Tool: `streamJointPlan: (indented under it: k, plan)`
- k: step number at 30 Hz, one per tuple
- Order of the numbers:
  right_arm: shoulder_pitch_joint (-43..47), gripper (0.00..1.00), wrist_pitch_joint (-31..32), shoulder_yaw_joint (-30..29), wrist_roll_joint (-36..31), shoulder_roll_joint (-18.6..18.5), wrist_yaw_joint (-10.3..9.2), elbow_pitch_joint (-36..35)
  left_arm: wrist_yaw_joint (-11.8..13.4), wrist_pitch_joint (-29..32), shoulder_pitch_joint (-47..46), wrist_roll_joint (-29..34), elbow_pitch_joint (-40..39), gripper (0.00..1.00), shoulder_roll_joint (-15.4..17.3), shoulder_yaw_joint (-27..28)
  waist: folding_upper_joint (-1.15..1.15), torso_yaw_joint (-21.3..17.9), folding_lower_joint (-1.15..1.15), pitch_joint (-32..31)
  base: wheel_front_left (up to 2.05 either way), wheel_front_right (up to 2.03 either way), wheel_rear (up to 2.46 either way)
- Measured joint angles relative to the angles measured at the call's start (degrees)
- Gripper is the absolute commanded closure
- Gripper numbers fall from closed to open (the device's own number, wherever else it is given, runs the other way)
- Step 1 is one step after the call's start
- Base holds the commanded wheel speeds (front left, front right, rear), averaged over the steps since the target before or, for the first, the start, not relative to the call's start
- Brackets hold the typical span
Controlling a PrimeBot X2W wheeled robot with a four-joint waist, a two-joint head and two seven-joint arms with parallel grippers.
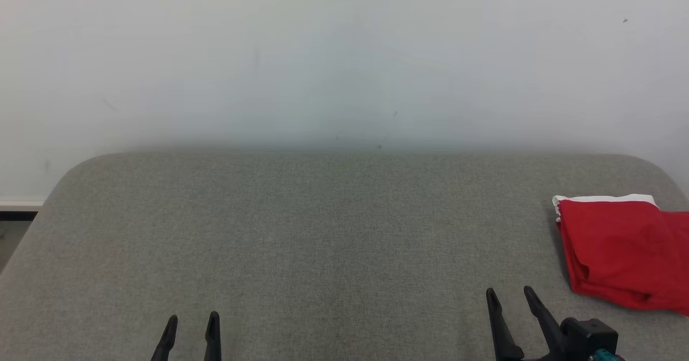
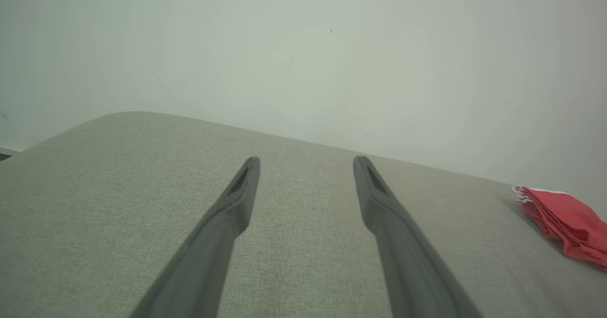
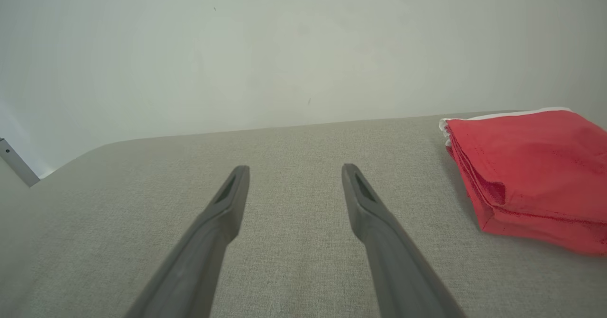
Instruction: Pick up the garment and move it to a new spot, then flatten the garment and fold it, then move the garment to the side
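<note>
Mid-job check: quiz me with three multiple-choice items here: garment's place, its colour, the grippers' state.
1. Where on the grey surface is the garment? A. robot's right side B. middle C. robot's left side
2. Garment's main colour? A. blue B. red C. green
3. The left gripper and right gripper are: A. both shut on cloth B. both open, empty C. one holding the garment
Answers: A, it lies folded near the head view's right edge; B, red cloth with a white strip; B, fingers spread apart in both wrist views, nothing between them.
</note>
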Motion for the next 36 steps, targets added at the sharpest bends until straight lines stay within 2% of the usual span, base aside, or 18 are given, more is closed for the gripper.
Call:
streamJointPlan:
  k: [13,34,35,36]
  plan:
    - [1.7,0.0,-2.7,-0.2,2.1,0.1,0.0,4.5,-0.6,0.0,1.2,1.5,3.1,0.0,-1.0,2.7,0.0,-0.6,0.0,-0.4,0.0,0.0,0.0]
    - [0.6,0.0,-3.3,1.9,2.6,0.1,0.0,5.3,-0.9,0.0,1.2,1.1,3.5,0.0,-1.4,2.6,0.0,-1.1,0.0,-0.5,0.0,0.0,0.0]
    - [0.6,1.0,-3.3,1.9,2.8,0.1,0.0,5.4,-0.9,0.0,1.2,1.0,3.5,1.0,-1.3,2.4,0.0,-1.1,0.0,-0.5,0.0,0.0,0.0]
    - [0.8,1.0,-3.2,1.9,2.8,0.1,0.0,5.7,-0.9,0.0,1.2,1.0,3.8,1.0,-1.4,2.3,0.0,-1.1,0.0,-0.5,0.0,0.0,0.0]
